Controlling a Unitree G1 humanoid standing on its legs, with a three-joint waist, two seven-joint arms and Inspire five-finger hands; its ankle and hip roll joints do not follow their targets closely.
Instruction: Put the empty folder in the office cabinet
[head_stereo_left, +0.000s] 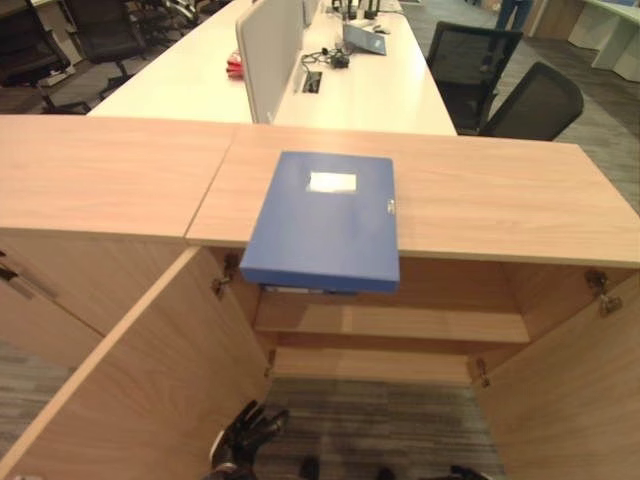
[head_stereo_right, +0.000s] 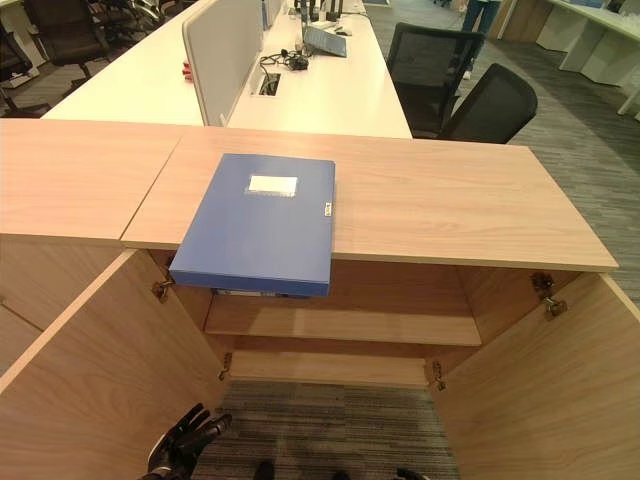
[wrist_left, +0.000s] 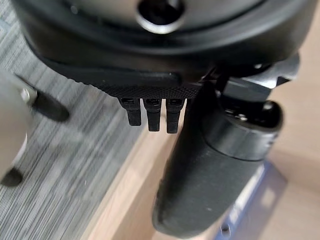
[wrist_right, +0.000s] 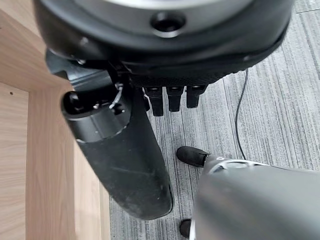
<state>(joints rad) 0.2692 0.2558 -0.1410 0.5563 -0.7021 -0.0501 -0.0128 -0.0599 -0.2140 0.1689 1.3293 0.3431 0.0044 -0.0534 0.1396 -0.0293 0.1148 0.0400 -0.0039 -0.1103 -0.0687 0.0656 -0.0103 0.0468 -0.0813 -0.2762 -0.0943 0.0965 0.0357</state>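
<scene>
A blue box folder with a white label lies flat on the wooden top of the office cabinet, its near end hanging over the front edge above the open compartment. Both cabinet doors stand open, and a shelf shows inside. My left hand hangs low in front of the left door, fingers spread and holding nothing. In the left wrist view its thumb points down and left, past the folder. My right hand hangs over the carpet beside the cabinet, fingers relaxed and empty.
A second cabinet top adjoins on the left. Behind stands a long white desk with a divider panel, and two black office chairs sit at the back right. Grey carpet lies before the cabinet.
</scene>
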